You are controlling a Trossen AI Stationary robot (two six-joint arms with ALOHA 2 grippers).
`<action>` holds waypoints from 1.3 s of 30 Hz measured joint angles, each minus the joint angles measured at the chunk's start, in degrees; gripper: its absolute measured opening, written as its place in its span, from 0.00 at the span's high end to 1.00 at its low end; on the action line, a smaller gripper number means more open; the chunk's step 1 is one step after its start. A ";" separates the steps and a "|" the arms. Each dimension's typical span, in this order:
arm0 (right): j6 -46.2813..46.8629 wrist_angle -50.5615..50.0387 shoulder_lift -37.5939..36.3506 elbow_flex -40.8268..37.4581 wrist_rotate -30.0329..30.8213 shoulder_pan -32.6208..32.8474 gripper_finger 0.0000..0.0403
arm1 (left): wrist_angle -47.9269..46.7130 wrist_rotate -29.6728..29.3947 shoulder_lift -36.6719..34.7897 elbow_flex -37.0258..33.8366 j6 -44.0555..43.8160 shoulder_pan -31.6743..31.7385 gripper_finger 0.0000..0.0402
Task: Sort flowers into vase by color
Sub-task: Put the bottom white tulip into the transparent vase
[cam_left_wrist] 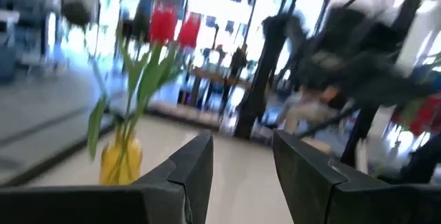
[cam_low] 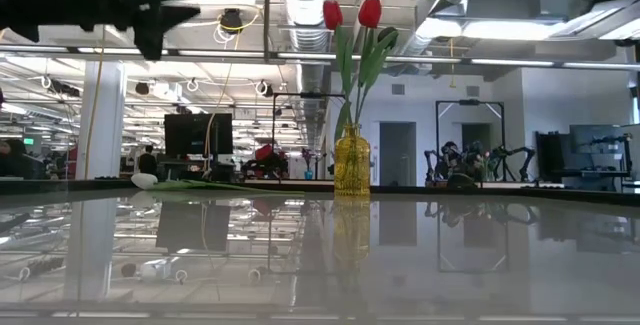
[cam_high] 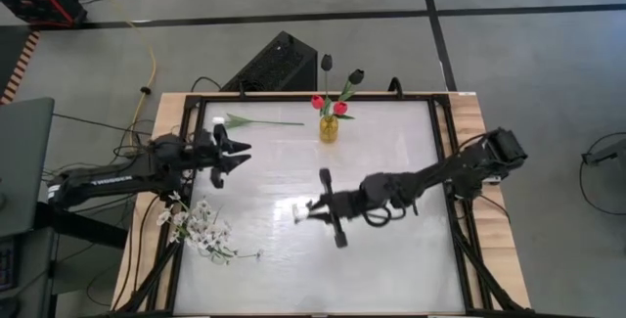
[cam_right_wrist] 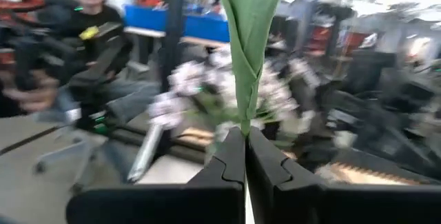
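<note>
On the glossy white table (cam_high: 391,249), a yellow vase (cam_high: 329,128) holds red tulips (cam_high: 329,106).

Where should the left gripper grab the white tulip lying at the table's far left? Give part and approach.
Grip the white tulip on its bare stem, midway, coming straight down and straddling it. It lies flat, bud leftward, so probably only the thin stem fits the jaws. The open left gripper is nearest; the right gripper holds another flower.
</note>
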 joint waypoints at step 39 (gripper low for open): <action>13.81 -8.10 21.57 31.17 -15.22 -18.22 0.94 | 11.14 7.16 9.11 1.27 0.87 -4.46 0.65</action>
